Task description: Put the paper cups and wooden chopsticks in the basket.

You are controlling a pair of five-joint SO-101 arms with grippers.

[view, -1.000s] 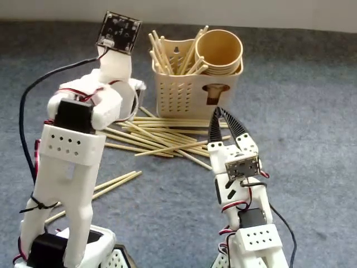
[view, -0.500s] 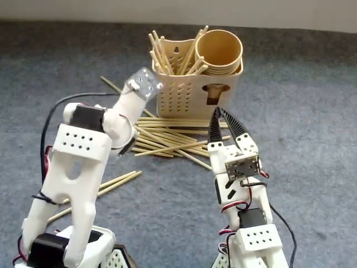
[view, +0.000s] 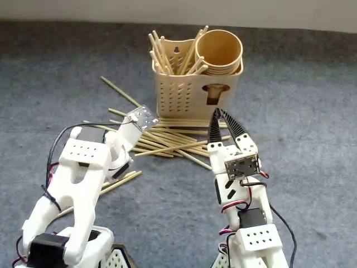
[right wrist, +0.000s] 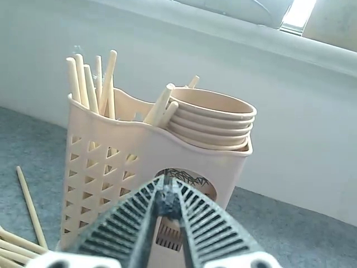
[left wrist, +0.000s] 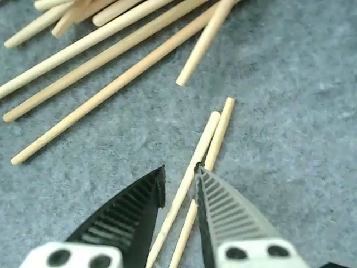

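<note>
A: Chopsticks (left wrist: 111,90)? Bare pale wood, smooth, matt.
B: Basket (view: 189,97): cream plastic, faint sheen. Cups (view: 219,50): matt paper.
A: Tabletop (view: 312,139)? Grey cloth, rough, fuzzy nap.
B: Left tool (left wrist: 179,170): ribbed matt plastic, black and pale grey.

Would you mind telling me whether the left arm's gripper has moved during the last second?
Yes. The left gripper has dropped from beside the beige perforated plastic basket down to the loose wooden chopsticks on the grey carpet.

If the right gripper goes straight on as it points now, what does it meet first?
Probably the front wall of the cream perforated plastic basket, just ahead of the right gripper; the gap is unclear.
</note>
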